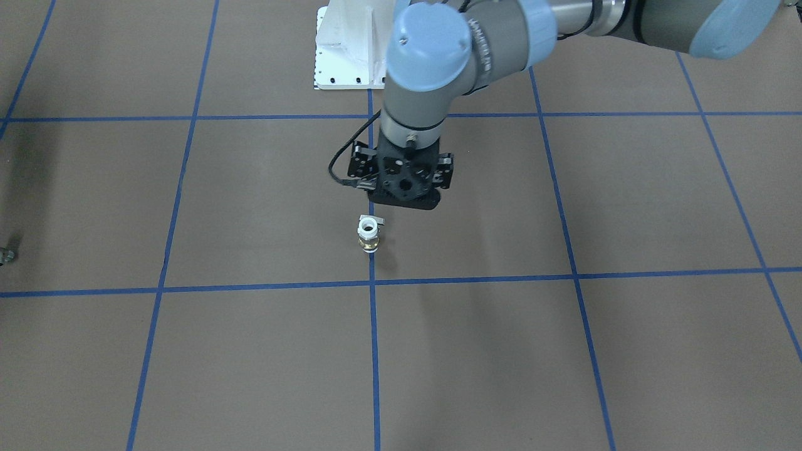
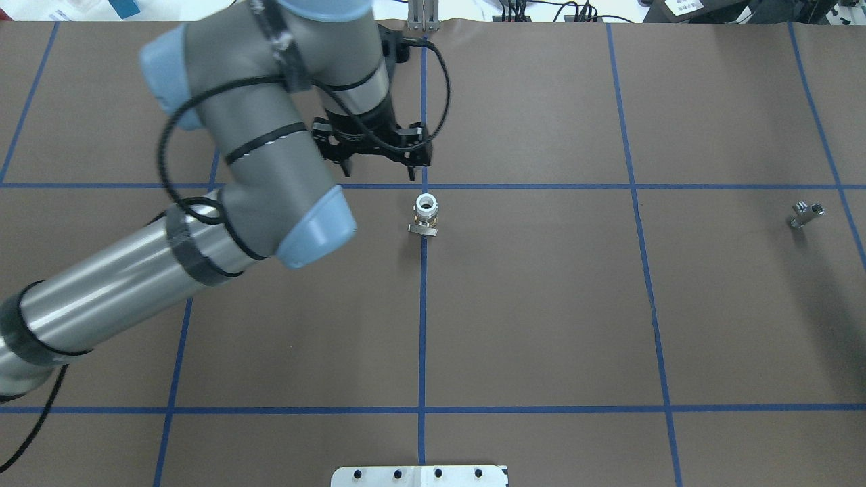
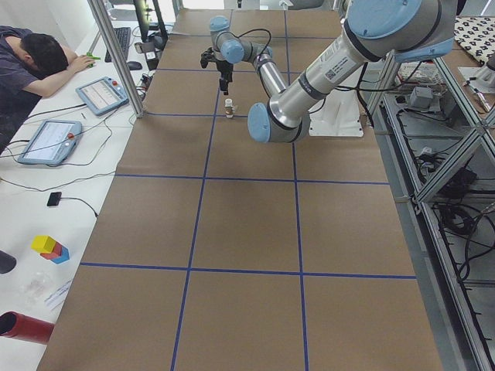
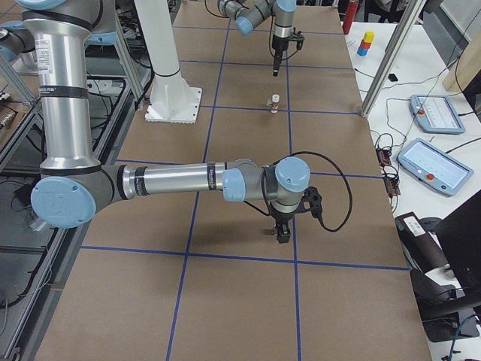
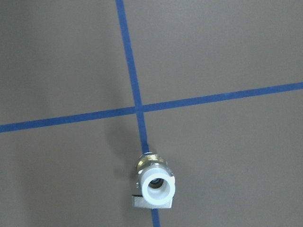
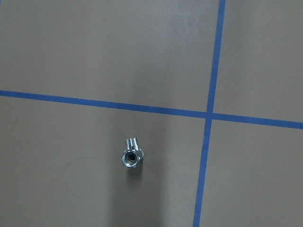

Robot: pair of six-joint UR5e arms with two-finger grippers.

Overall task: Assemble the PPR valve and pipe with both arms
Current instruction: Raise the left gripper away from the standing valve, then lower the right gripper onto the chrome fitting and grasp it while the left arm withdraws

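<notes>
The PPR valve [image 2: 425, 213] stands upright on the brown paper on a blue tape line, white end up, lever at its side. It also shows in the front view [image 1: 368, 233] and low in the left wrist view [image 5: 154, 187]. My left gripper [image 2: 379, 172] hangs above the table just beyond the valve, apart from it, open and empty; it also shows in the front view [image 1: 407, 202]. The pipe [image 2: 805, 214] lies at the far right, dark opening up in the right wrist view [image 6: 131, 155]. My right gripper [image 4: 283, 235] shows only in the exterior right view and at the top edge of the left view, so I cannot tell its state.
The white bolted pedestal [image 2: 419, 475] sits at the table's near edge. Blue tape lines grid the paper. A person [image 3: 35, 58] leans on the side bench with tablets [image 3: 100, 93]. Metal frame posts [image 4: 387, 68] stand along the operators' side.
</notes>
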